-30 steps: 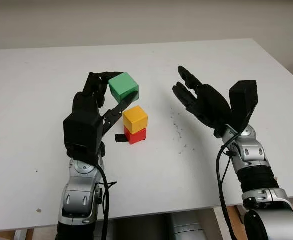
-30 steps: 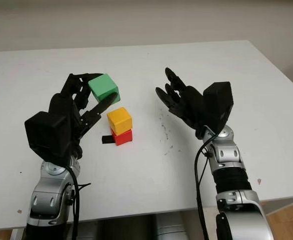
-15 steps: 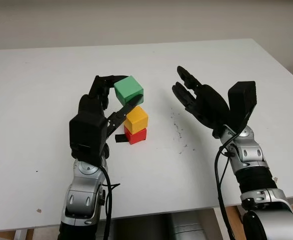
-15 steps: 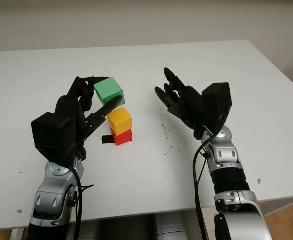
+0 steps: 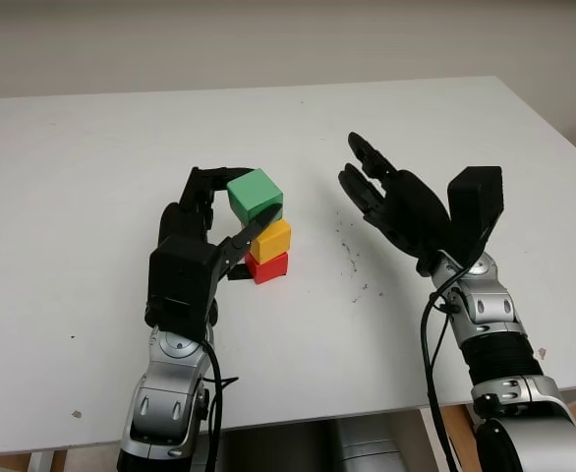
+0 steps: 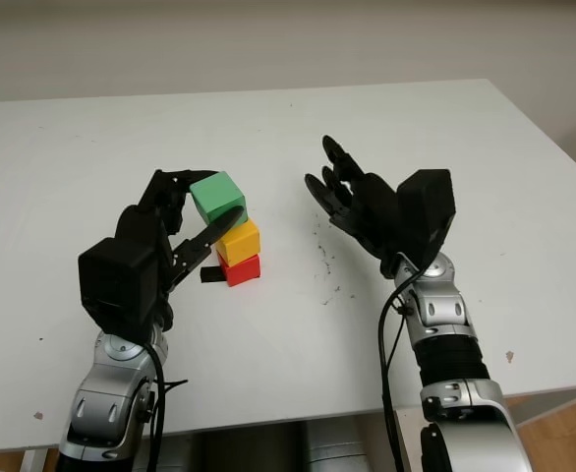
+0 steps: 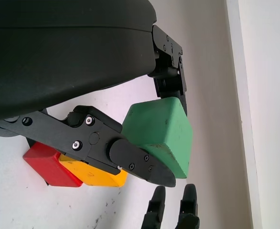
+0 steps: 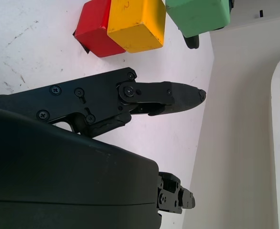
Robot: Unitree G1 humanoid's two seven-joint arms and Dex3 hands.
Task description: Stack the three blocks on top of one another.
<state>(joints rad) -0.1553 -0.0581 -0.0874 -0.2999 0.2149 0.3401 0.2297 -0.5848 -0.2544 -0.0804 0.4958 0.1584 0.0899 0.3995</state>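
Note:
A yellow block [image 5: 271, 239] sits on a red block [image 5: 267, 266] in the middle of the white table [image 5: 91, 177]. My left hand [image 5: 231, 208] is shut on a green block [image 5: 255, 196], which hangs tilted just above the yellow block, a little to its left. Whether the two touch is unclear; in the right wrist view a small gap shows between the green block [image 8: 197, 14] and the yellow block [image 8: 136, 24]. My right hand [image 5: 386, 197] is open, raised to the right of the stack and apart from it.
A small black piece [image 5: 237, 272] lies on the table against the red block's left side. Dark specks [image 5: 352, 258] mark the table between the stack and my right hand. The table's right edge runs well to the right of the right arm.
My left hand has carried the green block to the right and downward, from up and left of the stack to just above the yellow block. The right hand has barely moved.

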